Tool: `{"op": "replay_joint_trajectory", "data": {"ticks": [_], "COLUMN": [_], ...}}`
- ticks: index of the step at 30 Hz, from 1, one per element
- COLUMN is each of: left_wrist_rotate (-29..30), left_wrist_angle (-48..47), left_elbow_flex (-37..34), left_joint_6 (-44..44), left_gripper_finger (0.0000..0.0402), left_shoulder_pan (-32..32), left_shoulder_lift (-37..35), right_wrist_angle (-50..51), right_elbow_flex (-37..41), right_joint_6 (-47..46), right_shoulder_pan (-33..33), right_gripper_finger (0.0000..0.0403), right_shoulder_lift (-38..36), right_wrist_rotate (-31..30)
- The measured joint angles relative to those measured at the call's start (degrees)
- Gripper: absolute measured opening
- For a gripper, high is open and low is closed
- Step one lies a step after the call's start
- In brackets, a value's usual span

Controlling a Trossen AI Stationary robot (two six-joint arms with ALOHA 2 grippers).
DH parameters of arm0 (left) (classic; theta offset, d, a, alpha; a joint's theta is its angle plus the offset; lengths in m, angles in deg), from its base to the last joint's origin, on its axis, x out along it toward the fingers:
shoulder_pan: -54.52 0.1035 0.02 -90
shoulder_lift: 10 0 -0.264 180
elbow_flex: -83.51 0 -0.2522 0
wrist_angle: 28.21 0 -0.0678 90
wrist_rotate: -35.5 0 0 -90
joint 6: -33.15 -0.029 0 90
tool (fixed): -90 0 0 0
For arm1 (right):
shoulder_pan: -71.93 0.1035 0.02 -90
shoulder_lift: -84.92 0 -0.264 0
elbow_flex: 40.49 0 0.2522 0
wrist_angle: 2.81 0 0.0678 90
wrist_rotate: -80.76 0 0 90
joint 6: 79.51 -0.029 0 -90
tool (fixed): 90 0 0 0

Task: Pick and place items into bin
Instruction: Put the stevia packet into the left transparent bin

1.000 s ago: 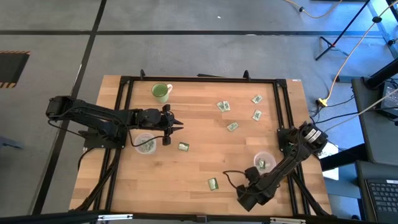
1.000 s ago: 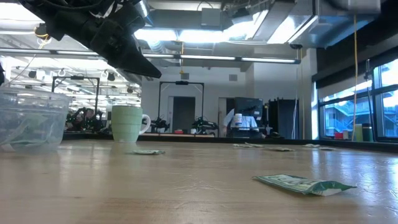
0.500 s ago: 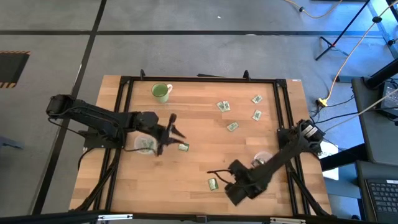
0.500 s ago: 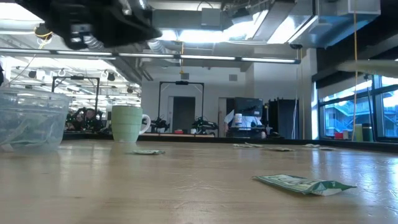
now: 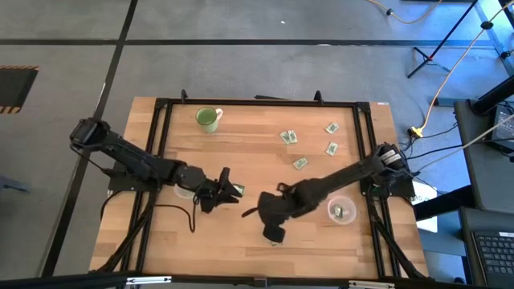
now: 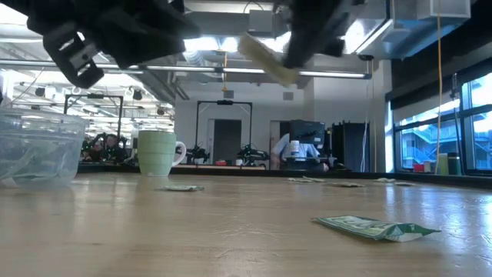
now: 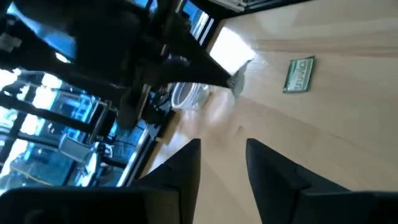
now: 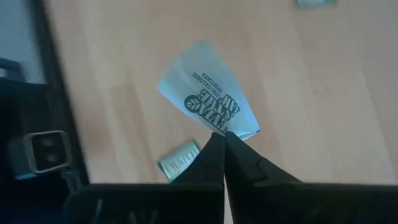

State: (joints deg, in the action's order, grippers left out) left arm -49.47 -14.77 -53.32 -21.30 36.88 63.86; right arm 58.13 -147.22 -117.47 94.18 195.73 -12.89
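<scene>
Pinching a green-and-white packet (image 8: 209,98) by its edge, the right hand (image 8: 221,146) hangs above the middle of the surface (image 5: 257,160), fingers shut on it. Just beside it, the left hand (image 5: 227,191) hovers over another packet (image 5: 238,190), its fingers (image 7: 185,163) apart and holding nothing. Five more packets (image 5: 288,137) lie towards the far right corner. Clear bins sit on both sides, the right bin (image 5: 341,211) with a packet in it, the left bin (image 6: 38,146) beside the left arm. A mug (image 5: 208,119) stands at the far edge.
</scene>
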Motion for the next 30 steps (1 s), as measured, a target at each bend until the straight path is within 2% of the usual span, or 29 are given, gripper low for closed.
{"op": "replay_joint_trajectory", "data": {"ticks": [8,16,22,26,30], "left_wrist_rotate": [-0.1,-2.1,-1.3,-0.5,0.0], "left_wrist_angle": [7.7,10.8,11.9,12.0,11.8], "left_elbow_flex": [0.0,0.3,1.6,2.0,2.0], "left_joint_6": [-0.3,0.3,0.7,0.7,0.7], "left_gripper_finger": [0.0123,0.0123,0.0122,0.0103,0.0064], "left_shoulder_pan": [0.0,0.0,0.0,0.0,0.0], "left_shoulder_lift": [5.3,9.2,10.8,10.7,10.7], "right_wrist_angle": [-3.2,-6.5,-6.9,-6.9,-6.9], "right_elbow_flex": [0.0,0.0,0.0,0.0,0.0], "right_joint_6": [8.3,11.6,11.8,12.7,12.8], "right_shoulder_pan": [-2.9,-5.1,-6.0,-6.0,-5.9], "right_gripper_finger": [0.0000,0.0000,0.0000,0.0000,0.0000], "right_shoulder_lift": [0.0,0.0,-0.1,-0.1,-0.1], "right_wrist_rotate": [0.8,0.8,0.8,0.8,0.8]}}
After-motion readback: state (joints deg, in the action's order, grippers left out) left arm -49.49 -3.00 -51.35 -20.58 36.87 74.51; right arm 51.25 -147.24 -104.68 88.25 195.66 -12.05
